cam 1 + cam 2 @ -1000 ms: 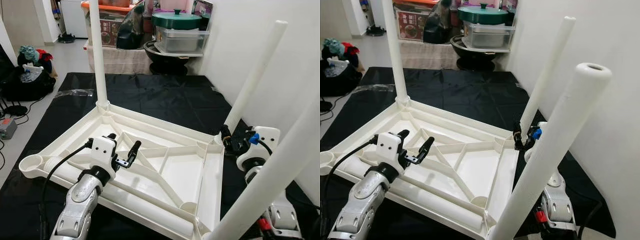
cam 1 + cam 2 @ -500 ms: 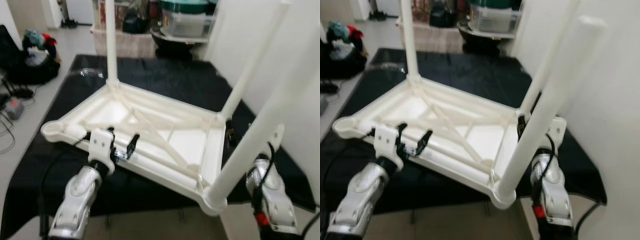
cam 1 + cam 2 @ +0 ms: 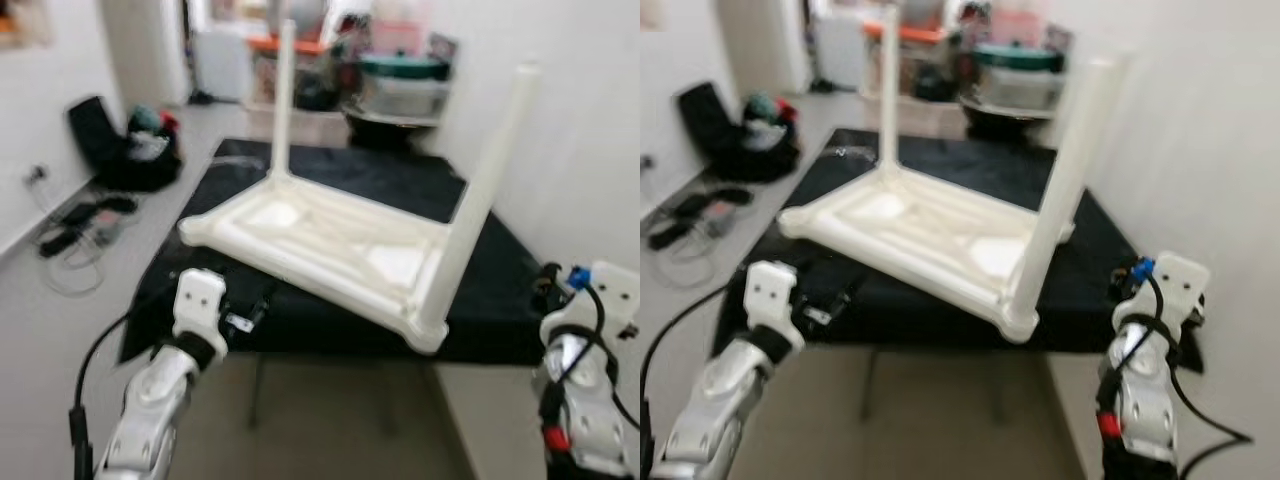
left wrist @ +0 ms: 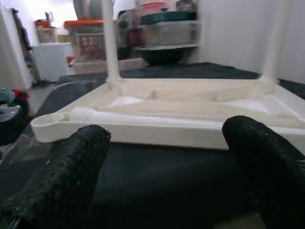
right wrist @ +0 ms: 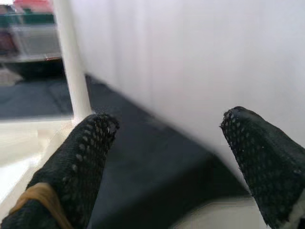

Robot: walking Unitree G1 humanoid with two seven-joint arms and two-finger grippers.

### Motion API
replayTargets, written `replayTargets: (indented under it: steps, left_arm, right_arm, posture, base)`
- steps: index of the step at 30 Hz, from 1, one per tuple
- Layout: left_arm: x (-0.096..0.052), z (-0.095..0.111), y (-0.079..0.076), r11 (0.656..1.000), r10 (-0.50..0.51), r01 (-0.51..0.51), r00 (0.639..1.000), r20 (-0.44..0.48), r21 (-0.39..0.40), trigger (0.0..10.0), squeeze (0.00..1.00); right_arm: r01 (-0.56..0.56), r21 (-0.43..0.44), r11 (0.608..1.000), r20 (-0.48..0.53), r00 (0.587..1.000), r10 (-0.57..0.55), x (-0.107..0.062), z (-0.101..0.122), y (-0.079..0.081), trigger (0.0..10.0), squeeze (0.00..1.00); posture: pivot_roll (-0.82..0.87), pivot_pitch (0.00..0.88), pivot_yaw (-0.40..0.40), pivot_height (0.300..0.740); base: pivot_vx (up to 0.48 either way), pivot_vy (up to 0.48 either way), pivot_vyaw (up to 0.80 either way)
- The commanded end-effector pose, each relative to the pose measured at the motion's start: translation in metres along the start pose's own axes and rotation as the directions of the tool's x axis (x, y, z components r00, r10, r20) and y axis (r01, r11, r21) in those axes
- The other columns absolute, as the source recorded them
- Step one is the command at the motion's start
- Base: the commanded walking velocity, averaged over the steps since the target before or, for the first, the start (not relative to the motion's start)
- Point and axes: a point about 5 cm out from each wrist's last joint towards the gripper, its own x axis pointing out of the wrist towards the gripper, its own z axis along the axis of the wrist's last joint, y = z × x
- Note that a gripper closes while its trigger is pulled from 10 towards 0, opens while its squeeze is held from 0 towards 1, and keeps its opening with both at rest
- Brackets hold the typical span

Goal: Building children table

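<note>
A white moulded-plastic children's table (image 3: 330, 240) lies upside down on a black cloth-covered desk (image 3: 500, 300), its ribbed underside facing up with raised struts crossing the shallow tray-like frame. Round, smooth white legs stand in its corner sockets: two at the far corners (image 3: 283, 100) and one at the near right corner (image 3: 478, 200), while a loose leg tube (image 4: 143, 117) lies flat inside the frame beside an open ring-shaped socket (image 4: 47, 120). The left pincer (image 3: 245, 318) hovers just before the desk's near edge, apart from the table, its two black, rough-textured fingers (image 4: 62, 176) spread wide with nothing between them. The right pincer (image 5: 167, 157) is held beside the desk's right edge near a plain white wall (image 5: 190, 62), its mesh-textured black fingers (image 5: 259, 152) likewise wide apart and empty; a yellowish band wraps one finger. Behind the desk stand a green-lidded pot (image 3: 405, 65) and storage bins, blurred.
</note>
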Motion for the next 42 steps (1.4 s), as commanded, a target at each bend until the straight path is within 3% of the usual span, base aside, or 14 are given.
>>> replayTargets:
  steps: [1,2,3,4,6,7,9,10,13,19,24,28,34,42]
  left_arm:
    - [0.003,0.003,-0.002,1.0,-0.013,0.013,1.0,0.005,0.009,10.0,0.0]
    - [0.003,0.002,-0.002,1.0,-0.011,0.011,1.0,0.004,0.006,10.0,0.0]
    - [0.003,0.002,-0.002,1.0,-0.011,0.011,1.0,0.004,0.006,10.0,0.0]
    - [0.003,0.002,-0.002,1.0,-0.011,0.011,1.0,0.002,0.001,10.0,0.0]
    - [0.003,0.001,-0.003,1.0,-0.016,0.016,1.0,-0.002,-0.006,10.0,0.0]
    - [0.003,0.001,-0.003,1.0,-0.016,0.016,1.0,-0.002,-0.006,10.0,0.0]
    - [0.003,0.001,-0.004,1.0,-0.017,0.017,1.0,-0.004,-0.01,10.0,0.0]
    - [0.003,0.001,-0.004,1.0,-0.017,0.017,1.0,-0.004,-0.01,10.0,0.0]
    - [0.004,0.0,-0.003,1.0,-0.008,0.008,1.0,-0.008,-0.014,10.0,0.0]
    - [0.005,0.0,-0.001,1.0,0.001,-0.001,1.0,-0.008,-0.012,10.0,0.0]
    - [0.005,0.0,0.0,1.0,0.007,-0.007,1.0,-0.009,-0.012,10.0,0.0]
    - [0.005,0.0,0.0,1.0,0.009,-0.009,1.0,-0.01,-0.011,10.0,0.0]
    - [0.006,0.0,0.002,1.0,0.01,-0.009,1.0,-0.009,0.001,10.0,0.0]
    - [0.006,0.0,0.002,1.0,0.013,-0.013,1.0,-0.013,0.012,10.0,0.0]
  right_arm:
    - [-0.004,0.02,1.0,-0.011,1.0,0.004,0.0,0.002,-0.001,10.0,0.0]
    - [-0.111,0.028,0.993,0.005,0.994,0.111,-0.007,0.004,0.009,10.0,0.0]
    - [-0.111,0.028,0.993,0.005,0.994,0.111,-0.007,0.004,0.009,10.0,0.0]
    - [-0.378,0.035,0.925,0.034,0.925,0.377,-0.025,0.007,0.034,10.0,0.0]
    - [-0.595,-0.005,0.804,0.037,0.803,0.594,-0.047,0.006,0.053,10.0,0.0]
    - [-0.595,-0.005,0.804,0.037,0.803,0.594,-0.047,0.006,0.053,10.0,0.0]
    - [-0.696,-0.038,0.717,0.027,0.716,0.697,-0.061,0.004,0.061,10.0,0.0]
    - [-0.696,-0.038,0.717,0.027,0.716,0.697,-0.061,0.004,0.061,10.0,0.0]
    - [-0.828,-0.068,0.556,-0.004,0.558,0.83,-0.08,0.002,0.071,10.0,0.0]
    - [-0.877,-0.075,0.475,-0.03,0.478,0.878,-0.091,0.0,0.079,10.0,0.0]
    - [-0.891,-0.072,0.448,-0.047,0.452,0.891,-0.092,-0.001,0.082,10.0,0.0]
    - [-0.884,-0.074,0.462,-0.048,0.466,0.884,-0.09,-0.001,0.083,10.0,0.0]
    - [-0.84,-0.075,0.537,-0.05,0.541,0.839,-0.08,-0.002,0.086,10.0,0.0]
    - [-0.797,-0.053,0.601,-0.046,0.603,0.796,-0.07,0.0,0.086,10.0,0.0]
  posture:
    - [0.06,0.0,-0.096,0.74]
    - [0.06,0.0,-0.096,0.74]
    - [0.06,0.0,-0.096,0.74]
    - [0.05,0.0,-0.093,0.74]
    - [0.04,0.0,-0.091,0.74]
    - [0.04,0.0,-0.091,0.74]
    - [0.04,0.0,-0.091,0.74]
    - [0.04,0.0,-0.091,0.74]
    - [0.05,0.0,-0.096,0.74]
    - [0.05,0.0,-0.098,0.74]
    - [0.05,0.0,-0.099,0.74]
    - [0.05,0.0,-0.099,0.74]
    - [0.06,0.0,-0.098,0.74]
    - [0.06,0.0,-0.098,0.74]
  base:
    - [0.0,0.0,0.0]
    - [0.0,0.0,0.0]
    - [0.0,0.0,0.0]
    - [0.0,0.0,0.0]
    - [0.0,0.0,0.0]
    - [0.0,0.0,0.0]
    - [0.0,0.0,0.0]
    - [0.0,0.0,0.0]
    - [0.0,0.0,0.0]
    - [0.0,0.0,0.0]
    - [0.0,0.12,0.0]
    - [0.0,0.48,0.0]
    - [0.0,0.316,0.0]
    - [0.0,0.0,-0.3]
